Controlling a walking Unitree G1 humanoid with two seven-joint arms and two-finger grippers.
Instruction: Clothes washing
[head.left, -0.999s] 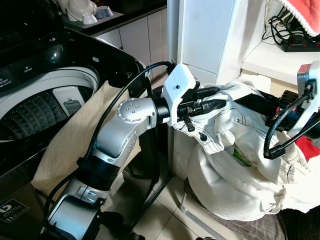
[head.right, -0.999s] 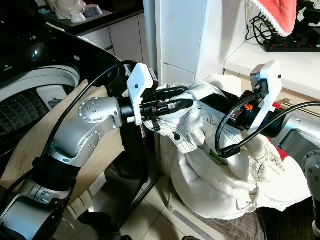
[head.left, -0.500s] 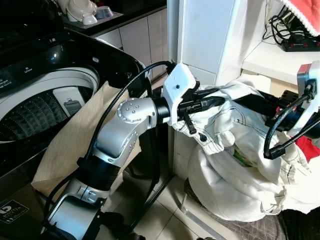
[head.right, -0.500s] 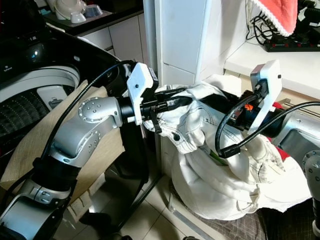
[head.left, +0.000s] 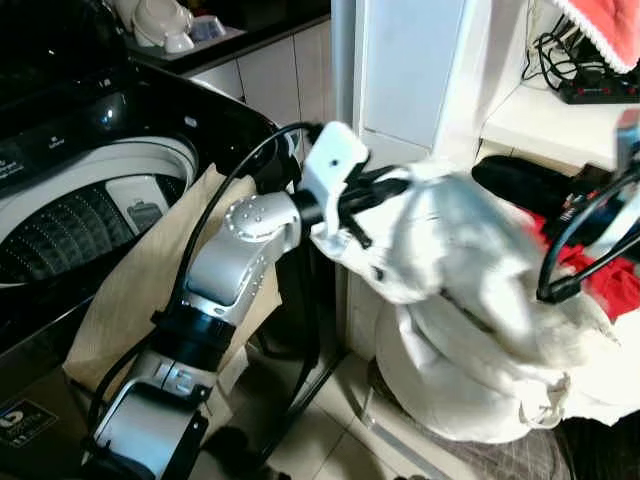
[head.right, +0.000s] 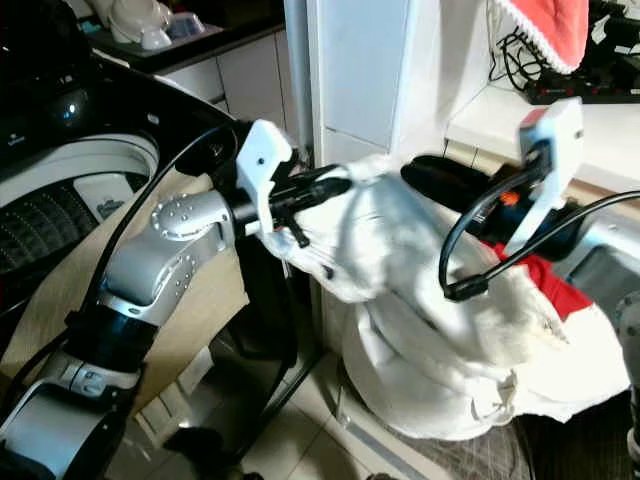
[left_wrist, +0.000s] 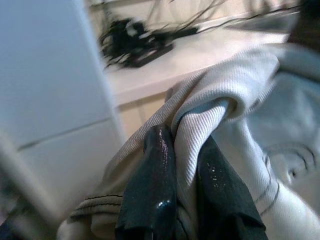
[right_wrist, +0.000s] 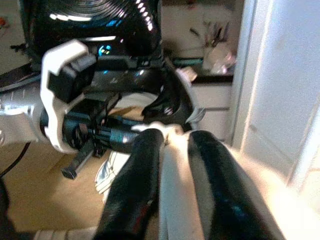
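Status: I hold the white garment (head.left: 450, 230) clamped in left gripper (left_wrist: 182, 165) | change: garment pulled leftward over laundry bag (head.left: 470, 390) | next: carry toward washing machine (head.left: 90, 190) drum beyond.

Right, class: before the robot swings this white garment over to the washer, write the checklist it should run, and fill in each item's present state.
1. Left pincer shut on the white garment: ok, ribbed cloth is pinched between its fingers.
2. Right pincer shut on the garment: not ok, the cloth is clear of its fingers.
3. Garment free of the white laundry bag: cannot tell, the cloth is blurred.
4. Washer drum open: ok, the lid is up.
5. Beige cloth clear of the opening: not ok, it drapes over the washer's rim.
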